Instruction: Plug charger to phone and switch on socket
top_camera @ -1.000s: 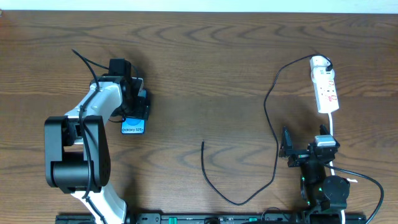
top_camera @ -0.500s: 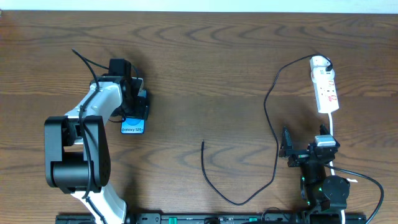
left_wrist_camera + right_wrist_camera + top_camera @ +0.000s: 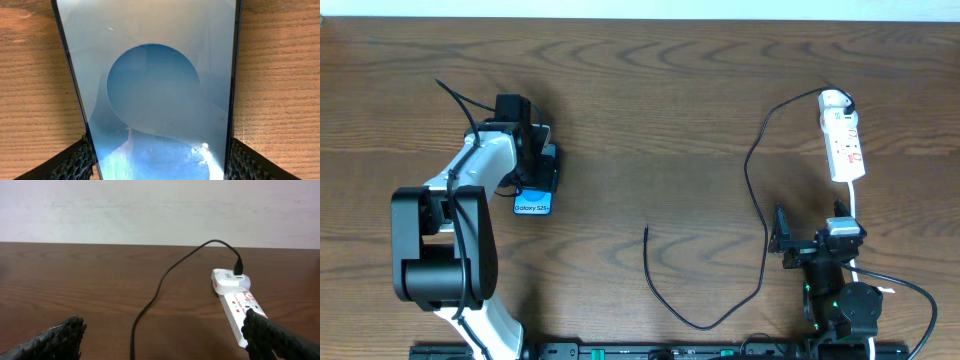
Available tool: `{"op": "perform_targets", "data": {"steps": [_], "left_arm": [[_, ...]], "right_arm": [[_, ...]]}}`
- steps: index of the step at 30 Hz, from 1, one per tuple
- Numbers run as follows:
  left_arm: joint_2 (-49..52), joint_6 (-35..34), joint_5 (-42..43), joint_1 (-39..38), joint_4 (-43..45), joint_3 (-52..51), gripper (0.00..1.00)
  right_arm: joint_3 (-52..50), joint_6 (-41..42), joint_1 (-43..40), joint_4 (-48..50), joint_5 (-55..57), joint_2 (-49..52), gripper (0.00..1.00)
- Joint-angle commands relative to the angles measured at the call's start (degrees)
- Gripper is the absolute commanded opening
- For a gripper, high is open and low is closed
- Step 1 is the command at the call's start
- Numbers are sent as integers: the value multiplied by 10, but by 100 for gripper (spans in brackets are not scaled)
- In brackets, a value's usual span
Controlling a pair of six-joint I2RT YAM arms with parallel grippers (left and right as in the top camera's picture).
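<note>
The phone [image 3: 534,205] lies at the left of the table, its blue screen [image 3: 160,90] filling the left wrist view. My left gripper [image 3: 536,168] reaches down over it, and both pads [image 3: 80,160] press against its long edges. The charger [image 3: 748,170] runs as a thin black cable from the socket [image 3: 842,140] in a loop to its free plug end [image 3: 646,232] at mid-table. My right gripper [image 3: 810,236] sits just below the socket, open and holding nothing. In the right wrist view the charger [image 3: 132,334] passes between the fingers, with the socket [image 3: 240,305] by the right pad.
A white cord [image 3: 855,200] leads from the socket down past the right arm. The charger's black plug [image 3: 238,271] sits in the socket's far end. A pale wall [image 3: 150,210] rises behind the table's far edge.
The left gripper's jaws have narrowed slightly around the phone. Neither arm nor the cable has shifted otherwise.
</note>
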Motion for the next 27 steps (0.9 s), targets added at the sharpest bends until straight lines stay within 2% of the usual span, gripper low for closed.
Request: {"op": "perform_targets", "data": {"steps": [1,10,17,21,23,27], "left_arm": [[30,10,-34,0,0,-8,68],[30,10,-34,0,0,-8,62],[30,10,-34,0,1,-8,50],[30,10,-34,0,1,-8,40],[30,10,-34,0,0,-7,32],[30,8,-33,0,0,-5,25]], "right_arm": [[-1,6,4,-2,-3,-4,99],[-1,6,4,-2,-3,-4,99],[-1,6,4,-2,-3,-4,99],[-1,6,4,-2,-3,-4,99],[-1,6,4,-2,-3,-4,99],[-1,6,4,-2,-3,-4,99]]}}
